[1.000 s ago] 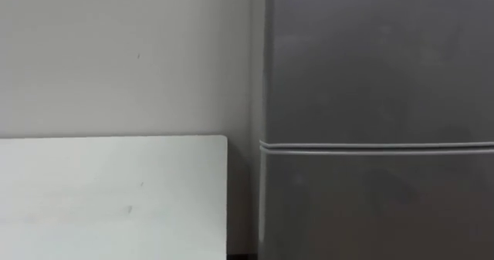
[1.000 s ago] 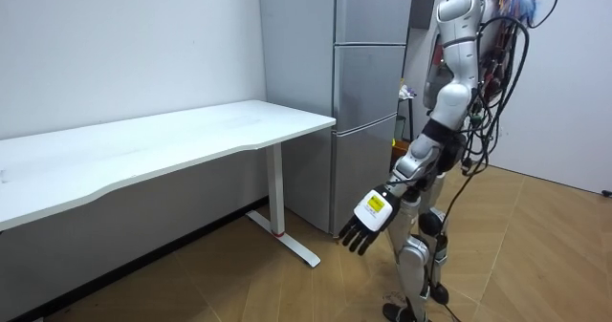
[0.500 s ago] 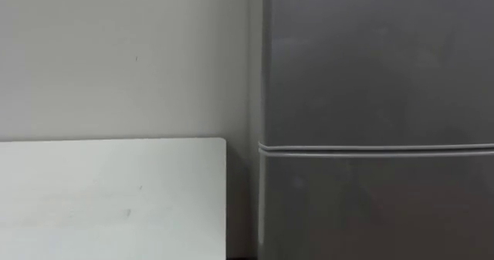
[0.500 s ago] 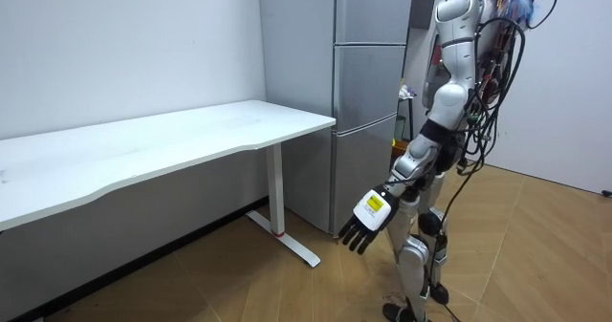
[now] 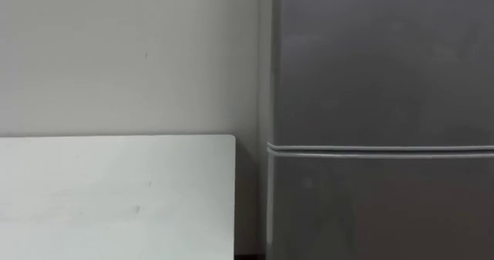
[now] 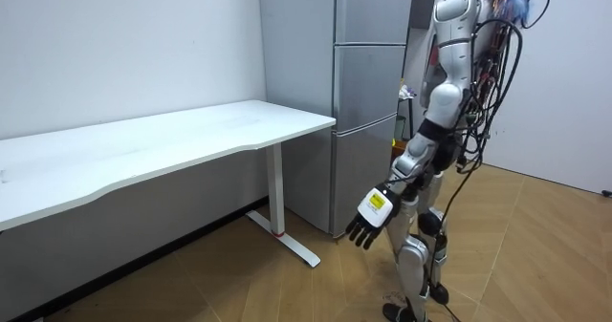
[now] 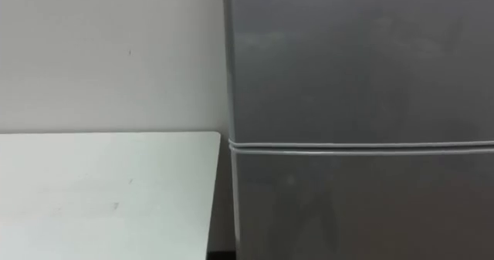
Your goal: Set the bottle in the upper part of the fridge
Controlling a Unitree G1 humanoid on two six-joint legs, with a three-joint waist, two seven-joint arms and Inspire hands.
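Note:
The grey three-door fridge (image 6: 368, 83) stands against the wall with all its doors shut. In the eye views its upper door (image 5: 378, 59) is straight ahead, and a pale seam (image 7: 363, 145) divides it from the door below (image 5: 378, 206). In the room view I stand upright facing the fridge, about a step away. My left hand (image 6: 371, 215) hangs low at my side, on the side towards the table, with relaxed fingers holding nothing. I see no bottle in any view.
A long white table (image 6: 172, 145) stands along the wall to my left, and its end (image 5: 116, 190) stops a little short of the fridge. A narrow dark gap (image 5: 251, 198) separates them. Wooden floor (image 6: 535, 255) stretches out behind me.
The eye view has shifted slightly, so table and fridge sit a little further right. In the room view my left hand has swung slightly in towards my legs.

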